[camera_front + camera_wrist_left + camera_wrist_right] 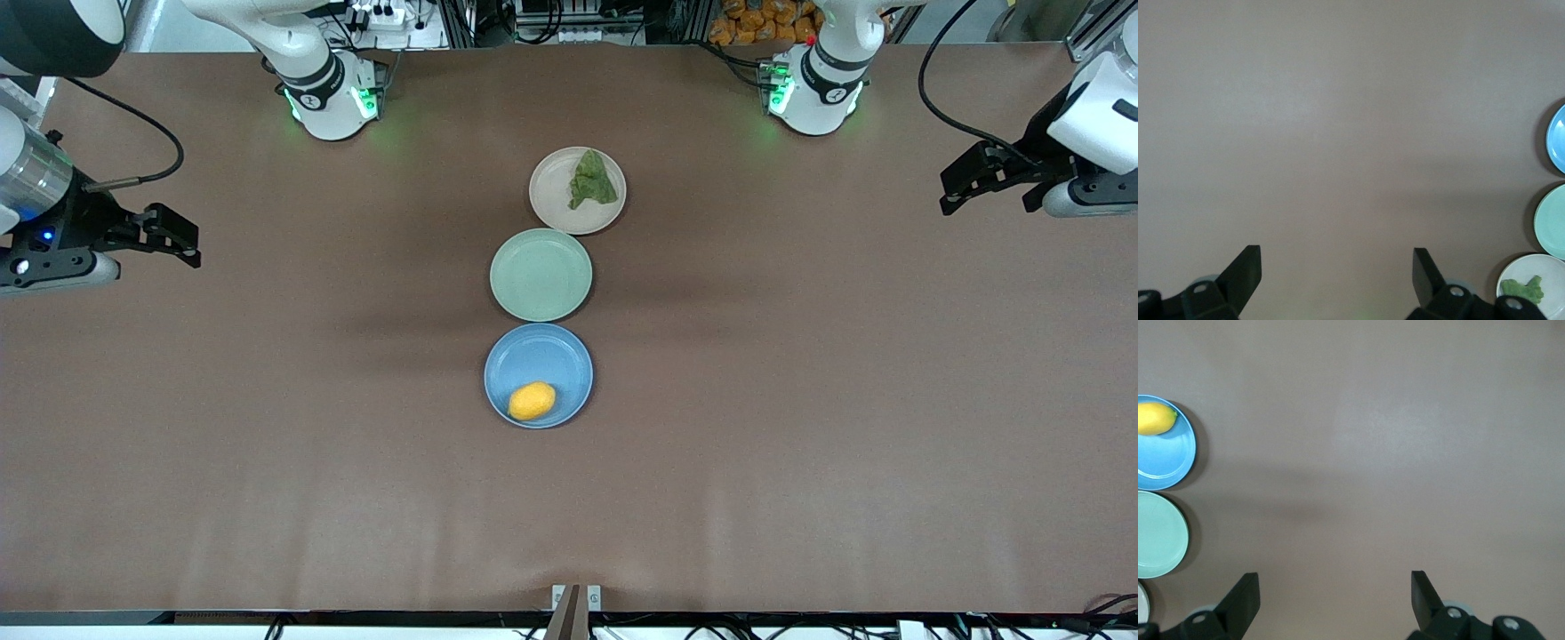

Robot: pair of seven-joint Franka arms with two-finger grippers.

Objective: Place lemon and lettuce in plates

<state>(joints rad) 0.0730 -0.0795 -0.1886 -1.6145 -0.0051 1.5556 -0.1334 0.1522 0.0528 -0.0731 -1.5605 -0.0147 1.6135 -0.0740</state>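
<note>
The lemon [532, 401] lies in the blue plate [538, 354], at the plate's edge nearest the front camera. The lettuce [593, 180] lies on the beige-pink plate [553, 191], the plate nearest the robots' bases. My left gripper [949, 191] is open and empty, up over bare table at the left arm's end. My right gripper [191, 240] is open and empty, up over bare table at the right arm's end. The right wrist view shows the lemon [1155, 419] in the blue plate [1165, 460]. The left wrist view shows the lettuce [1525, 290] on its plate [1548, 270].
A pale green plate [540, 274] with nothing on it sits between the two other plates, nearly touching both. The three plates form a line down the middle of the brown table. The arms' bases stand along the table edge farthest from the front camera.
</note>
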